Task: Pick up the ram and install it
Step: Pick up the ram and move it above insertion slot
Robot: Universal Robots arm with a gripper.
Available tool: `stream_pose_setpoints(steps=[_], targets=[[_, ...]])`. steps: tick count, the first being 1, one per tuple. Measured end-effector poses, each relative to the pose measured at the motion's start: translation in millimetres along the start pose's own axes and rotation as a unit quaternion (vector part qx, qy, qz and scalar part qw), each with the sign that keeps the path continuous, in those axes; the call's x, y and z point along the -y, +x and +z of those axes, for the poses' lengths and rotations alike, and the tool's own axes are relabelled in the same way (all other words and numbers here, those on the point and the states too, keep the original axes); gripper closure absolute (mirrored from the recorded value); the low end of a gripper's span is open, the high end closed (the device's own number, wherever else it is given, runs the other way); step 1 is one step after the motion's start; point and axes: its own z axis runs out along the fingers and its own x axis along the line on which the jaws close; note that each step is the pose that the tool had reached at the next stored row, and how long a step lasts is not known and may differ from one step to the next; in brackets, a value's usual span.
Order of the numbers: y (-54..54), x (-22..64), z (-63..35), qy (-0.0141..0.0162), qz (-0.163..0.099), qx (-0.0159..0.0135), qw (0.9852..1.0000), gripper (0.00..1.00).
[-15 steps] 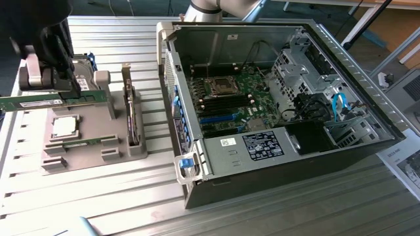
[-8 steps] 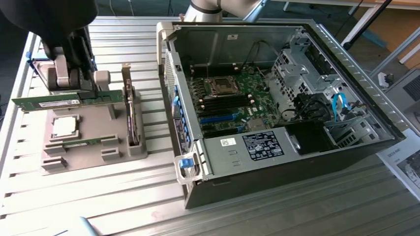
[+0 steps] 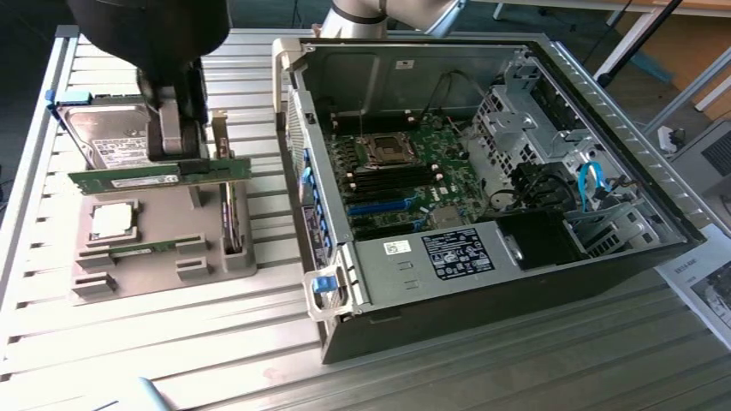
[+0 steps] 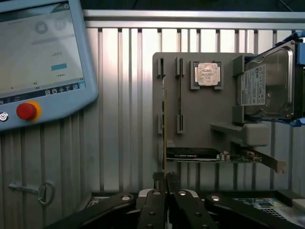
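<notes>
Exterior view: grips the long, thin green circuit-board ram [image 3: 126,178] off-centre in the black two-finger gripper [image 3: 187,158], jaws nearly shut on its thin edge. Holds it level, just under the fingers and above the grey moulded holder tray [image 3: 149,274]. Risks twisting or slipping, judging from so narrow a pinch on so long a stick. Could clip the tray's slot posts underneath, or the wall of the open black computer case [image 3: 571,282] off to one side, if tilted.
</notes>
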Motion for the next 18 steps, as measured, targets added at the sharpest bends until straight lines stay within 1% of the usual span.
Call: stream_pose_setpoints(steps=[5, 8, 9, 10, 11, 12, 18], targets=[[3.8, 18.1, -0.3, -0.0019, 0.000, 0.0000, 1.0000, 0.88], [5.8, 27.0, -0.4, -0.0029, 0.000, 0.0000, 1.0000, 0.88], [6.7, 31.3, -0.5, -0.0033, 0.000, 0.0000, 1.0000, 0.88], [8.1, 37.9, -0.5, -0.0038, 0.000, 0.0000, 1.0000, 0.88], [8.7, 40.6, -0.6, -0.0041, 0.000, 0.0000, 1.0000, 0.88], [9.9, 46.2, -0.7, -0.0046, 0.000, 0.0000, 1.0000, 0.88], [13.6, 63.2, -0.9, -0.0064, 0.000, 0.0000, 1.0000, 0.88]])
